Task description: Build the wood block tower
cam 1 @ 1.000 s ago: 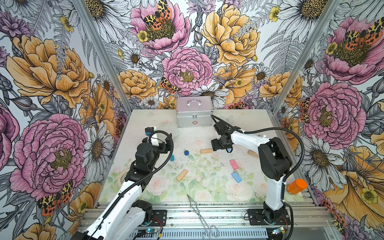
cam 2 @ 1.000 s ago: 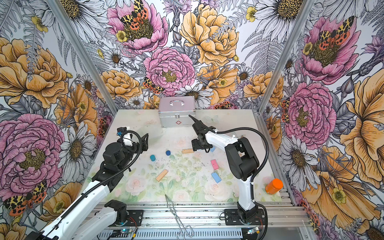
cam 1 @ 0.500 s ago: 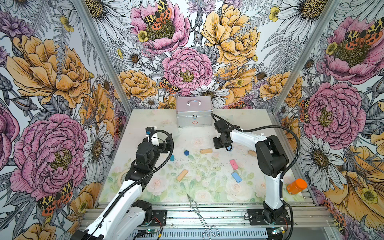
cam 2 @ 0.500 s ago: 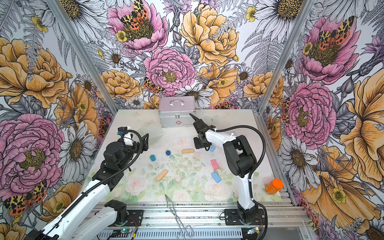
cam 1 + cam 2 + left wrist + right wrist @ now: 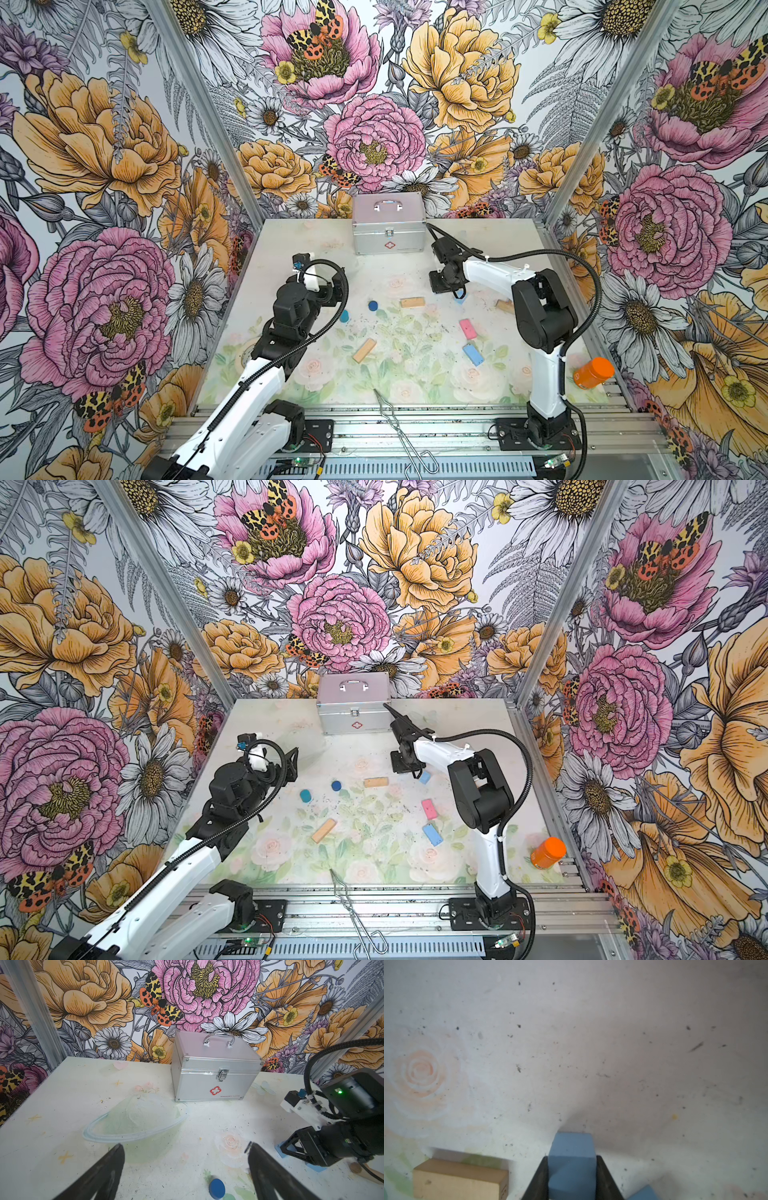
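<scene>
no tower stands yet. right gripper clamps a light blue cube, tan plank beside it; left gripper jaws apart.

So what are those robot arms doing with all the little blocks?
They are starting a block tower. The right gripper has its jaws pressed against both sides of a light blue wooden cube, low at the table. The left gripper hangs open with nothing in it. The other pieces, such as a pink flat slab, a tan wooden plank and a dark blue short cylinder, lie scattered. Nothing is stacked yet.
</scene>
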Robot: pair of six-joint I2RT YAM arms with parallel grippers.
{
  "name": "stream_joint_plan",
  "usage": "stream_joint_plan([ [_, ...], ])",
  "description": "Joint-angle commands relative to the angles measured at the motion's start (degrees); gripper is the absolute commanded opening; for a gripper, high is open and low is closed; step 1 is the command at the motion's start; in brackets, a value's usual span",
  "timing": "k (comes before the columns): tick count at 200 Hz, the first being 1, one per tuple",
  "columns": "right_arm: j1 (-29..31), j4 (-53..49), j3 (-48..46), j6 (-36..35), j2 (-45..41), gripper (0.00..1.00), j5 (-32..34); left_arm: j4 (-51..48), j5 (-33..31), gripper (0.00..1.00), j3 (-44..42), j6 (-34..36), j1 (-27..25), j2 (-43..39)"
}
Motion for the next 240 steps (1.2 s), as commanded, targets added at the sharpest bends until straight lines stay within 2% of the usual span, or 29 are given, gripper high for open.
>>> stream_joint_plan([
  [1, -1.57, -0.49, -2.15, 1.02, -1.89, 0.0, 2.83, 0.03, 0.58, 0.94, 1.89, -0.36, -0.36, 0.22],
  [45, -3.0, -0.41, -3.88, 1.53, -2.57, 0.0, 3.55, 0.03, 0.92, 0.94, 1.81, -0.42, -0.45, 0.17],
  [54, -2.97, -0.4, -3.9, 1.58, -2.6, 0.04, 3.46, 0.1, 0.92, 0.94, 1.78, -0.47, -0.54, 0.18],
  [81, -3.01, -0.41, -3.38, 1.57, -2.63, 0.33, 2.75, -0.04, 1.01, 0.94, 1.87, -0.48, -0.63, 0.14],
  [117, -2.96, -0.45, -2.41, 1.49, -3.33, 0.67, 2.14, -0.53, 0.92, 0.94, 2.05, -0.81, -1.07, 0.07],
  [135, -3.0, -0.4, -1.93, 1.52, -4.02, 0.76, 2.21, -0.81, 0.77, 0.93, 2.14, -1.05, -1.72, 0.05],
  [156, -2.83, -0.41, -1.45, 1.48, -5.95, 0.82, 3.42, -1.84, 0.66, 0.92, 2.54, -3.07, -2.8, 0.42],
  [176, -2.76, -0.41, -1.16, 1.7, -9.14, 0.84, 5.19, -6.71, 0.14, 0.9, 5.2, -6.62, -4.85, 1.59],
  [228, -1.84, 1.32, -1.22, 2.29, -19.74, 0.85, 11.24, -29.02, -4.61, 0.81, 14.72, -17.31, -13.5, 7.77],
  [240, -1.54, 3.11, -1.69, 2.95, -22.02, 0.85, 11.98, -33.7, -8.18, 0.8, 16.17, -21.02, -15.09, 8.9],
])
